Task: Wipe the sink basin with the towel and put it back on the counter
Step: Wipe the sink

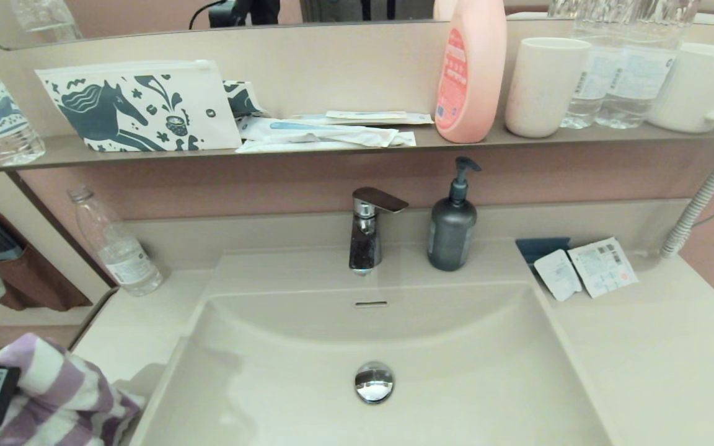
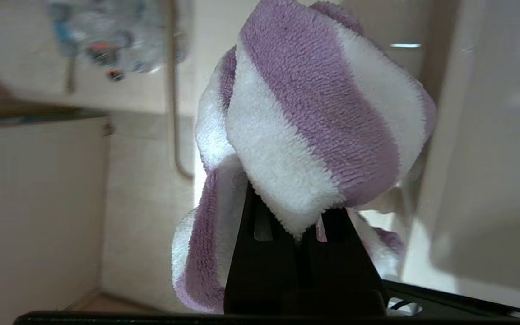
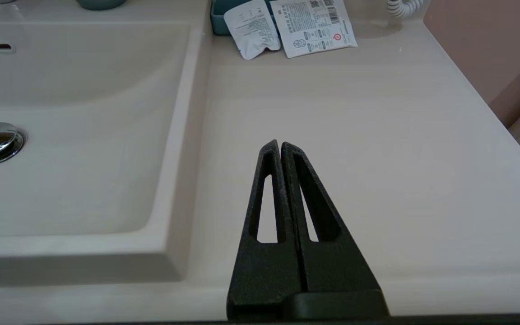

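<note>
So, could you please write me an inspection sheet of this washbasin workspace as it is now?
Surface: counter beige, dry-looking.
Job's things: towel bunched, held beside the sink basin; basin bare.
Clutter: water bottle, soap dispenser, two sachets; shelf holds horse pouch, pink bottle, cups.
Grippers: left gripper shut on the towel; right gripper shut, empty, over the counter.
Cables: coiled white cord at right.
Surroundings: faucet, mirror above.

Towel (image 2: 314, 117): wide purple and white stripes. Sink basin (image 1: 475, 384), counter (image 1: 661, 353): plain beige. Drain plug (image 1: 374, 382): chrome. Pouch (image 1: 140, 106): white, dark-blue horse print. Soap dispenser (image 1: 452, 229): apparently dark grey.
</note>
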You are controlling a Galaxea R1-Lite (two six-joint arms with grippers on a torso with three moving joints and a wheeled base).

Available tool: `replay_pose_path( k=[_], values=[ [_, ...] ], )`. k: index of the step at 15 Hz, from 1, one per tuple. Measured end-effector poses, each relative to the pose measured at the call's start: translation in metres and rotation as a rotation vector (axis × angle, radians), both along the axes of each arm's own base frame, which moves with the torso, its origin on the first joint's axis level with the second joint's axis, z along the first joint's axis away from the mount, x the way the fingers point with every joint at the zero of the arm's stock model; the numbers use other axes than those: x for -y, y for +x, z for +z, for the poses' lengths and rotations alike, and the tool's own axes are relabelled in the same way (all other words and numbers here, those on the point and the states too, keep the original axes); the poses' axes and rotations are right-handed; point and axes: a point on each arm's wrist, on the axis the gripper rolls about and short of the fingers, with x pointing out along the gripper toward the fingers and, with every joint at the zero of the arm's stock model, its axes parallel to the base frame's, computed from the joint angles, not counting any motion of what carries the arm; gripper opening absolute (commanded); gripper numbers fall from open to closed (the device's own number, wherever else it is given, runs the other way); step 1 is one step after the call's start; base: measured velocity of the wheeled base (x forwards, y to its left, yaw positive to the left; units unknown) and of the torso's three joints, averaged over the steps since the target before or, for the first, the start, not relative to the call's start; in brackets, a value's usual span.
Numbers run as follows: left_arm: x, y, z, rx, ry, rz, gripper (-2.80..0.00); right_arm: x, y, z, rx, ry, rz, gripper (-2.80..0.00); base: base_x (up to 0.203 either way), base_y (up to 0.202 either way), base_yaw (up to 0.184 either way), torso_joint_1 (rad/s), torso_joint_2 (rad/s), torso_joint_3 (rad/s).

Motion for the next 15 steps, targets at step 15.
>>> replay_pose_path(
  k=[15],
  values=[
    [-0.018, 0.045, -0.100, 0.018, -0.251, -0.179, -2.80, 0.000, 0.000, 0.000, 0.000, 0.000, 0.000, -2.80, 0.000, 0.000, 0.000, 0.000, 0.00, 0.000]
  ],
)
